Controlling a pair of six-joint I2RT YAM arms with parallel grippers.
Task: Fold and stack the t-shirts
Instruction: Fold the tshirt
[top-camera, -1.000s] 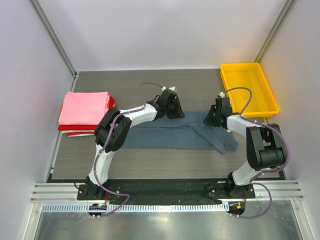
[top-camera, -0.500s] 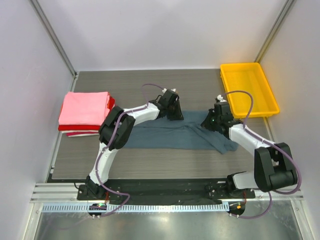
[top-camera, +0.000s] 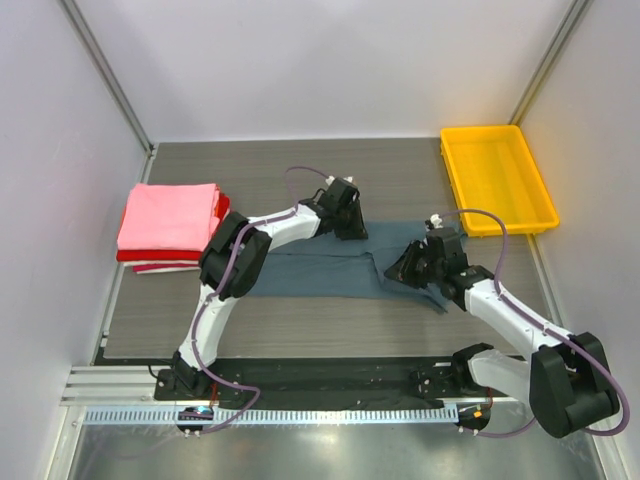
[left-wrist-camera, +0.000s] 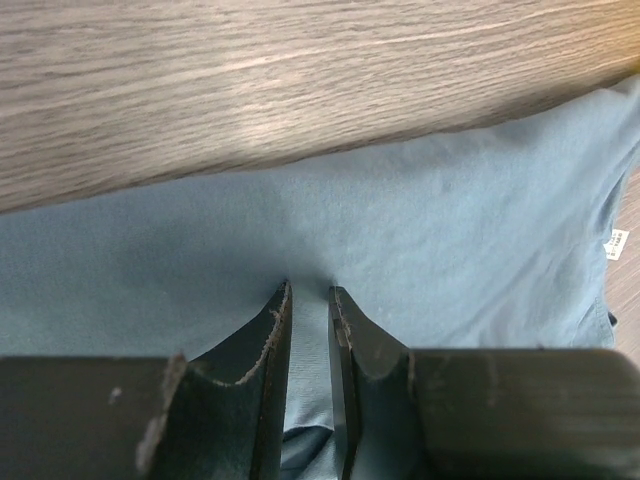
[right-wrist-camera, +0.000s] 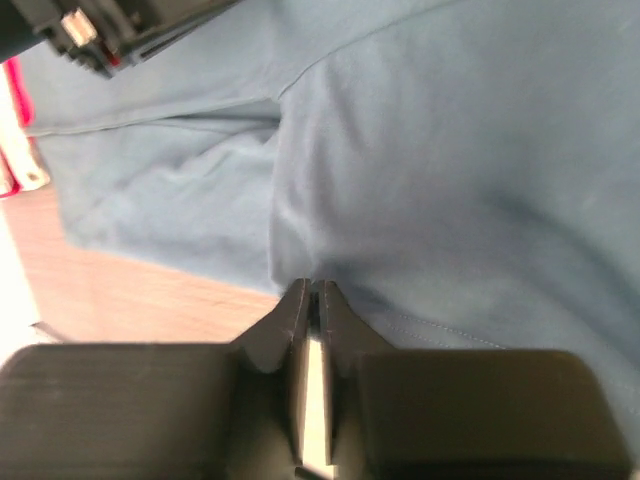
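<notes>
Left gripper (left-wrist-camera: 308, 290) stands nearly closed, its two fingers slightly apart and empty, on or just over the flat slate blue-grey t-shirt (top-camera: 310, 272) at the garment's far edge, to the left of the yellow tray (top-camera: 449, 172) and a little nearer the arm bases. Right gripper (right-wrist-camera: 312, 285), jaws almost together, nips the shirt's end closest to the tray and holds it lifted and bunched off the table (top-camera: 250, 170), while the rest lies flat. Farthest from the tray, at the table's left side, the pink t-shirt (top-camera: 168, 215) tops a folded stack, with the red t-shirt (top-camera: 140, 256) and the white t-shirt (top-camera: 160, 268) beneath.
</notes>
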